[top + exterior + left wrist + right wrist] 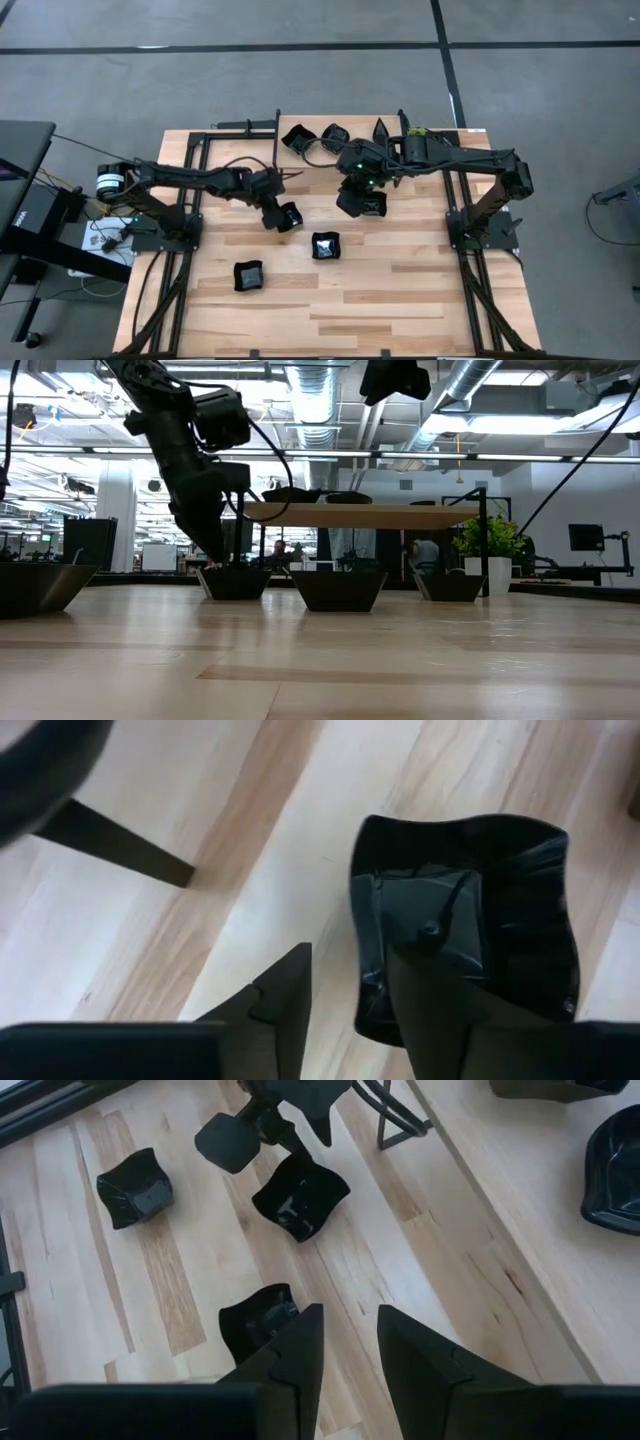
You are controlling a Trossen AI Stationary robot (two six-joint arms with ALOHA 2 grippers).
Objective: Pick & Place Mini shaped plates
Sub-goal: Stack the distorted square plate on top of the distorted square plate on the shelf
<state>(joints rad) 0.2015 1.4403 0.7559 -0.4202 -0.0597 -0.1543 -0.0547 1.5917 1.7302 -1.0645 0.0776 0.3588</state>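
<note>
Left gripper [345,1010] straddles the wall of a square plate [470,920] standing on the table [400,300], fingers parted, one inside.

Lifting crookedly could let that inner finger catch and tip the plate. Right gripper [362,195], fingers parted, hovers near another plate [372,206]; two more plates [325,245] lie apart.

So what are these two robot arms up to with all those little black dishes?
They are laying out small black plates on the wooden table. The left gripper is low over a rounded square plate near the middle, its fingers straddling the plate's near wall, seemingly just letting go. The right gripper hangs above the table. Two square plates already sit in front.
</note>
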